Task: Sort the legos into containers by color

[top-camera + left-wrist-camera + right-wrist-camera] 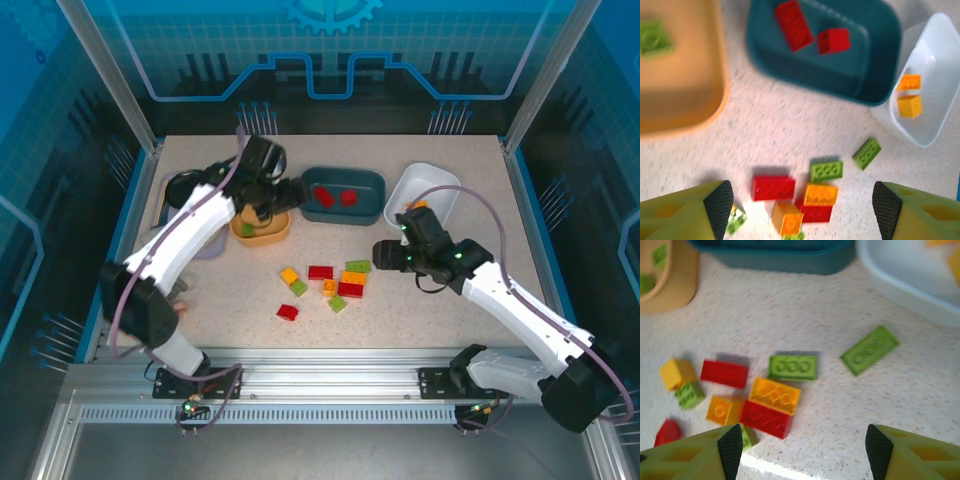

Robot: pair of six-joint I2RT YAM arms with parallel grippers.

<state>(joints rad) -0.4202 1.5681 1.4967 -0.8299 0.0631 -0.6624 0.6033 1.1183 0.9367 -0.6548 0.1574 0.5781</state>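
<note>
The left gripper hangs released over the speckled table, its fingers spread wide with nothing between them. In the top view its arm reaches across the yellow-orange tub, just beside the teal tub. The right gripper is likewise released and empty, poised over the right side of the loose legos, in front of the white tub

Inside the yellow-orange tub lies a lime green brick; the right wrist view shows two green pieces there. The teal tub holds a pair of red bricks, close together. The white tub holds a pair of orange bricks, one just beside the other

The loose legos sit mid-table, in front of the tubs. A long orange brick overlaps a dark red brick. Just behind them is a flat green brick, and to its left a long red brick. A yellow cube touches a small green cube, with a small orange brick near them. A tilted green plate lies apart to the right, near the white tub
</note>
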